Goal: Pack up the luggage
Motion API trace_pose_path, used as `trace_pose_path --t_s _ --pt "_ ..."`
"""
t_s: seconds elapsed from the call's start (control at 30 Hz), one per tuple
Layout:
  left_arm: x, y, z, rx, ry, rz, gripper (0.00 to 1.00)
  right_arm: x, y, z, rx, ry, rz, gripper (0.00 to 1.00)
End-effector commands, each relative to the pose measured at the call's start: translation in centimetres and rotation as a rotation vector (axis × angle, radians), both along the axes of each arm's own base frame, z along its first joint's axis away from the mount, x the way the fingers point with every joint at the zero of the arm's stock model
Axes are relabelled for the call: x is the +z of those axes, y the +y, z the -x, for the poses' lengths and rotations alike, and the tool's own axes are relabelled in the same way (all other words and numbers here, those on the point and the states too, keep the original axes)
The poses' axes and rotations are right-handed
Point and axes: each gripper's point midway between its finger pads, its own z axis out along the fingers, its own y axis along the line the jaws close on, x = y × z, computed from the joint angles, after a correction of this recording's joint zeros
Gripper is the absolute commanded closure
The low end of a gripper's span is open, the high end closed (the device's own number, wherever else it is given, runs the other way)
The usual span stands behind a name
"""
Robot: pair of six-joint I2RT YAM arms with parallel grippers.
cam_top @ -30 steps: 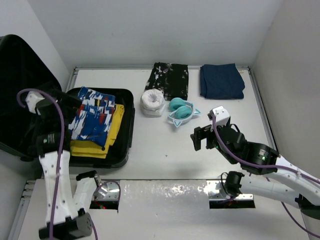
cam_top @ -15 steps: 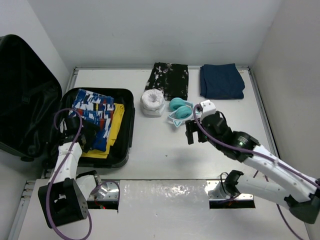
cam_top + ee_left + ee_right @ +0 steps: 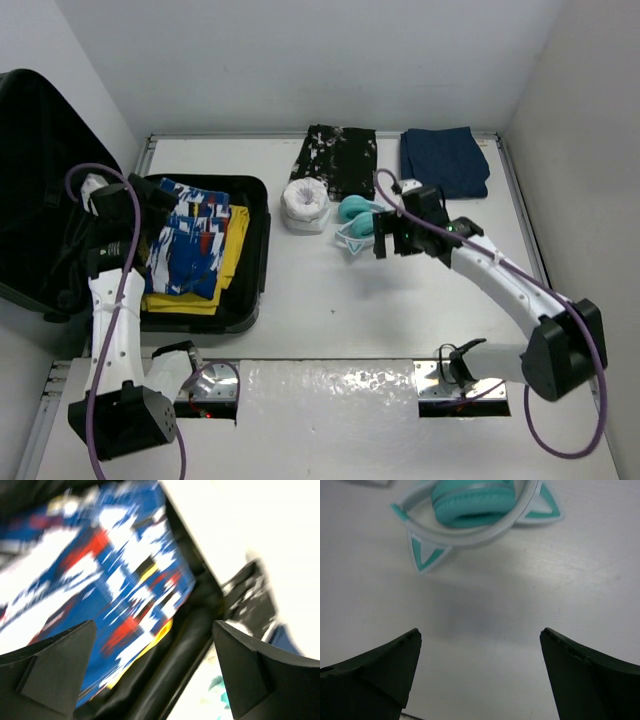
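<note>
Teal headphones [image 3: 472,500] lie just ahead of my right gripper [image 3: 479,635], jaws wide, empty; luggage [image 3: 256,262] well apart on headphones' left; left gripper [image 3: 154,626] equally wide, empty.

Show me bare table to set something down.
Bare table lies at the front, between the luggage and the right arm, nearer than the white roll and teal headphones. A smaller patch: behind the luggage, left of the black patterned garment. Crowded: around the headphones, beside the right end effector.
</note>
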Motion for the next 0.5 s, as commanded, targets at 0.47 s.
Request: trace_pose_path --t_s 0.47 --pt "1.5 -5.8 -1.2 -0.477 -0.120 -0.167 0.00 -1.5 -11.9 -22.7 -0.230 -0.081 0.319 0.01"
